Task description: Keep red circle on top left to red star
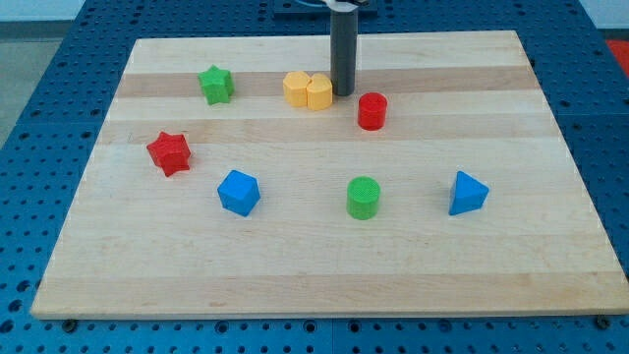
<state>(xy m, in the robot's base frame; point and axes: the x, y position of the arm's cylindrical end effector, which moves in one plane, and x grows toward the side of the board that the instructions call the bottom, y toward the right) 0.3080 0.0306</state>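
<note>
The red circle point(372, 111) is a short cylinder standing right of the board's middle, toward the view's top. The red star point(169, 151) lies far off at the view's left. My tip point(342, 92) rests on the board just up and left of the red circle, a small gap away, and right beside the yellow blocks point(308, 90). The dark rod rises straight up out of the view's top.
A green star point(216, 84) sits at the upper left. A blue cube-like block point(239, 192), a green cylinder point(363, 197) and a blue pyramid-like block point(467, 193) lie in a row lower down. The wooden board point(550, 265) ends at blue perforated table.
</note>
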